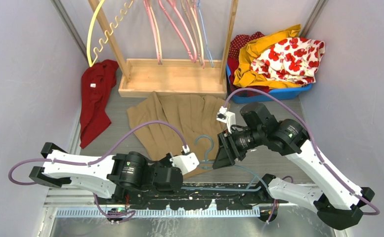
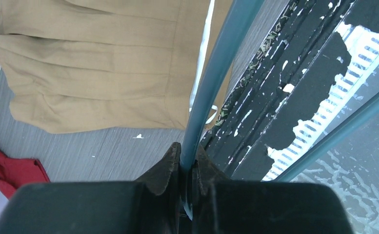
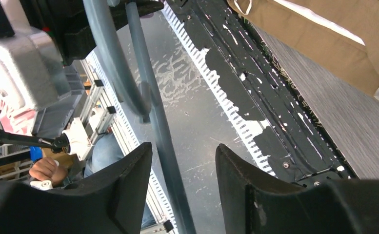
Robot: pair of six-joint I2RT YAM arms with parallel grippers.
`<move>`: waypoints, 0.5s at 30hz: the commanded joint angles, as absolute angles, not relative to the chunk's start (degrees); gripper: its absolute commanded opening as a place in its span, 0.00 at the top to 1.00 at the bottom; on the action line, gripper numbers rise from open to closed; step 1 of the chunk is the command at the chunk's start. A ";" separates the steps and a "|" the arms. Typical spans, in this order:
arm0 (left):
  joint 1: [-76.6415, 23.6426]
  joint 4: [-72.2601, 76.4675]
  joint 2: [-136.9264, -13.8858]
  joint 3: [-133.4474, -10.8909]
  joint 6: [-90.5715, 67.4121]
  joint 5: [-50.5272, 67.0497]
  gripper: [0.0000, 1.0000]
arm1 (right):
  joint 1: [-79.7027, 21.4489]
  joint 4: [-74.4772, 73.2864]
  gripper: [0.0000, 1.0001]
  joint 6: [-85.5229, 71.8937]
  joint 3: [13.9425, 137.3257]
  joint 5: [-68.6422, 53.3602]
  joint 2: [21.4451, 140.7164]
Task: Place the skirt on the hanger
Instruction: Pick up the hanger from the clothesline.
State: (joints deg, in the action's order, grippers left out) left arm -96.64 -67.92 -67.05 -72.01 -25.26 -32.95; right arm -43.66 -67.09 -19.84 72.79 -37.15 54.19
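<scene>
The tan pleated skirt (image 1: 180, 116) lies flat on the table in front of the wooden rack; it also shows in the left wrist view (image 2: 104, 63) and the right wrist view (image 3: 333, 34). The grey-blue hanger (image 1: 205, 147) is held in the air above the skirt's near edge, its hook toward the skirt and its bar near the arm bases. My left gripper (image 1: 180, 181) is shut on one hanger rod (image 2: 216, 73), pinched between its fingertips (image 2: 187, 163). My right gripper (image 1: 218, 163) is open, with another hanger rod (image 3: 163, 131) passing between its fingers (image 3: 182, 156) without touching them.
A wooden rack (image 1: 172, 76) with pink and yellow hangers stands at the back. A red garment (image 1: 96, 98) lies at the left. A blue bin (image 1: 278, 91) of clothes sits at the back right. A black strip (image 1: 204, 202) runs along the near edge.
</scene>
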 commanded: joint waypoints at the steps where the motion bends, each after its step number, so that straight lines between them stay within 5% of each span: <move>1: -96.71 -63.72 -66.27 -74.05 -24.27 -34.62 1.00 | -44.74 -61.81 0.47 -20.98 72.59 -38.80 54.76; 6: -96.70 -63.11 -66.30 -73.15 -25.23 -35.67 1.00 | -45.52 -60.37 0.70 -20.87 71.55 -36.57 54.96; 11: -96.17 -64.32 -65.34 -71.98 -28.55 -38.28 0.89 | -45.80 -59.52 0.98 -21.04 68.72 -34.57 53.30; 15: -93.95 -64.34 -63.43 -71.00 -30.29 -39.20 0.72 | -45.84 -56.23 0.99 -22.53 64.93 -33.56 51.81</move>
State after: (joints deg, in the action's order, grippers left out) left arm -95.64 -66.67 -66.70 -71.09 -27.18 -35.70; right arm -46.09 -59.44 -21.06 68.20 -38.00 52.47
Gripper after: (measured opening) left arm 0.224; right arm 0.128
